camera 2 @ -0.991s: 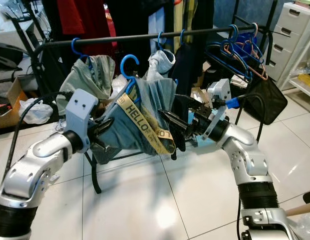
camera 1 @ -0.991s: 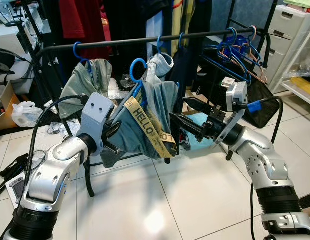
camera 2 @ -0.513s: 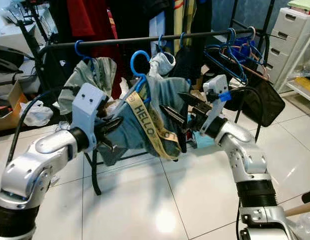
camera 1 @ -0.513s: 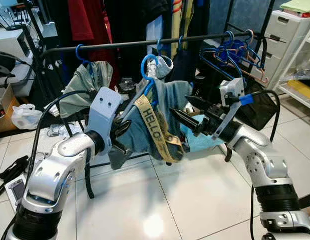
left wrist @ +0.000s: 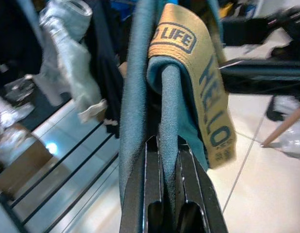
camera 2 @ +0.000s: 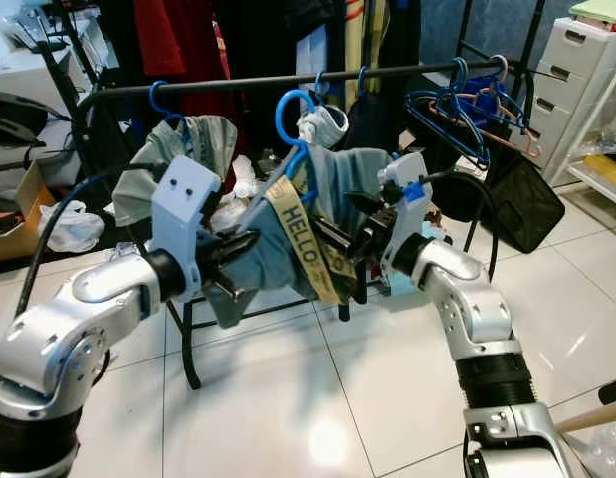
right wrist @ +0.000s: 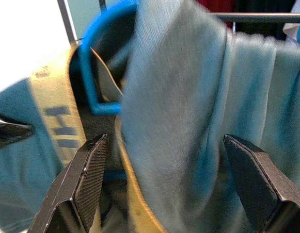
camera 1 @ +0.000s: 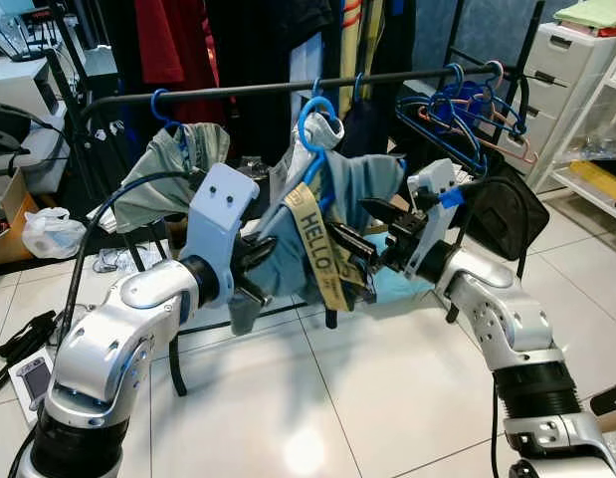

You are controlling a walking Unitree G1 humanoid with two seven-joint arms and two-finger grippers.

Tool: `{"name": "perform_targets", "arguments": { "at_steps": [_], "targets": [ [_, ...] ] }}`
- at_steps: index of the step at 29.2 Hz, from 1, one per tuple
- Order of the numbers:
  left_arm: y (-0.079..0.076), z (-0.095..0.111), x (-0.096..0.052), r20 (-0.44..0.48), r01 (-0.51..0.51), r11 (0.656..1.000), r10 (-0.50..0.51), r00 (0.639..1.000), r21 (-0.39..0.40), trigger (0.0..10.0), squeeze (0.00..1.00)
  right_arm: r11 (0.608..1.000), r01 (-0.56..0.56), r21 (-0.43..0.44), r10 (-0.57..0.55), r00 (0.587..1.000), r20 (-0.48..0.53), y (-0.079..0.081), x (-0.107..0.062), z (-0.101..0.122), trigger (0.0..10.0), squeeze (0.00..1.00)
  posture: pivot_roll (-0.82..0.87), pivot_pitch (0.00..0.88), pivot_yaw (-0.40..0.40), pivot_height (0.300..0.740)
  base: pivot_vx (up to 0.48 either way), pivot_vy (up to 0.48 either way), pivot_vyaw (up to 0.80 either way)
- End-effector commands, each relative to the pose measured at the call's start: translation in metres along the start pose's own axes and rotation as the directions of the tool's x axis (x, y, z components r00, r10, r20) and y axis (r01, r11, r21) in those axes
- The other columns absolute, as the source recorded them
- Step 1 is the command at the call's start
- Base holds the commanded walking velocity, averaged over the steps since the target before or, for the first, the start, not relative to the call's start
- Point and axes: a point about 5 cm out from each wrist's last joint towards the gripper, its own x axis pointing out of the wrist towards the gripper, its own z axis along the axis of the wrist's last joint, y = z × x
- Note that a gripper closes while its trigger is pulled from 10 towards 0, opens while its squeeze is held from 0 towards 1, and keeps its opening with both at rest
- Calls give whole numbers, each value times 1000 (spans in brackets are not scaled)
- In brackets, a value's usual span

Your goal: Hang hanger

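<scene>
Glossy white tile floor (camera 1: 387, 398) — white drawers (camera 1: 576, 50) right, perhaps plastic.

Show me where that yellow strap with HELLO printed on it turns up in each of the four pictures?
Left eye view: yellow strap hangs at centre, over the teal garment.
Right eye view: centre, running down from the blue hanger.
Left wrist view: upper right, draped over the teal fabric.
Right wrist view: left side, beside the blue hanger.
Shared landmark: the teal garment it lies on.

domestic laundry or storage corner: black clothes rail (camera 1: 288, 88) hung with garments, spare blue hangers (camera 1: 457, 100), white plastic drawer unit (camera 1: 571, 60), glossy tiled floor (camera 1: 387, 398), cardboard box (camera 1: 4, 214).
</scene>
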Motion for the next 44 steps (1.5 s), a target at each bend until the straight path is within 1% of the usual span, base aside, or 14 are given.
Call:
{"name": "perform_targets", "arguments": {
  "at_steps": [1, 11, 12, 20, 26, 31, 35, 36, 38, 39, 40, 41, 43, 44],
  "targets": [
    [-8, 6, -1, 20, 55, 998, -55, 998, 8, 10000, 0, 1000, 6, 0, -6, 1000, -16, 1, 3, -1, 10000, 0, -59, 5, 7, 740, 0, 0, 0],
    [-17, 6, -3, 5, 116, 993, -116, 993, 29, 10000, 0, 999, 53, -4, -53, 999, 3, -4, 3, 4, 10000, 0, -61, 4, 7, 740, 0, 0, 0],
    [-18, 8, -3, 10, 121, 992, -122, 993, 27, 10000, 0, 997, 73, -19, -74, 997, -5, -6, 3, 4, 0, 0, -60, 5, 8, 740, 0, 0, 0],
    [-17, 4, -4, -16, 117, 993, -117, 993, 31, 10000, 0, 991, 129, -31, -129, 992, -4, -12, 5, 5, 0, 0, -59, 4, 7, 740, 0, 0, 0],
    [-7, -3, -4, -49, 70, 996, -68, 997, 48, 10000, 0, 992, 125, -25, -126, 992, -2, -11, 4, 7, 0, 0, -65, 4, 8, 740, 0, 0, 0],
    [41, -19, -13, -135, -100, 981, 124, 983, 169, 10000, 0, 997, 66, -38, -68, 996, -52, -6, 0, 8, 0, 0, -71, 6, 11, 740, 0, 0, 0],
    [48, -21, -16, -145, -119, 975, 148, 978, 189, 10000, 0, 997, 60, -40, -62, 997, -56, -5, -1, 9, 0, 0, -71, 6, 11, 740, 0, 0, 0],
    [62, -24, -21, -168, -149, 955, 196, 966, 257, 10000, 0, 996, 65, -63, -68, 996, -54, -8, -3, 16, 0, 0, -80, 7, 14, 740, 0, 0, 0],
    [62, -24, -21, -168, -149, 955, 196, 966, 257, 10000, 0, 996, 65, -63, -68, 996, -54, -8, -3, 16, 0, 0, -80, 7, 14, 740, 0, 0, 0],
    [74, -23, -28, -172, -156, 934, 220, 960, 322, 10000, 0, 992, 87, -91, -92, 994, -52, -15, -7, 25, 0, 0, -82, 8, 13, 740, 0, 0, 0],
    [80, -19, -35, -164, -136, 916, 210, 964, 378, 10000, 0, 986, 118, -119, -125, 991, -51, -22, -12, 32, 0, 0, -82, 8, 12, 740, 0, 0, 0],
    [80, -19, -35, -164, -136, 916, 210, 964, 378, 10000, 0, 986, 118, -119, -125, 991, -51, -22, -12, 32, 0, 0, -82, 8, 12, 740, 0, 0, 0],
    [66, -8, -43, -121, 20, 904, 35, 992, 427, 10000, 0, 969, 188, -159, -200, 978, -65, -37, -20, 37, 0, 0, -83, 7, 10, 740, 0, 0, 0],
    [66, -8, -43, -121, 20, 904, 35, 992, 427, 10000, 0, 969, 188, -159, -200, 978, -65, -37, -20, 37, 0, 0, -83, 7, 10, 740, 0, 0, 0]
  ]
}}
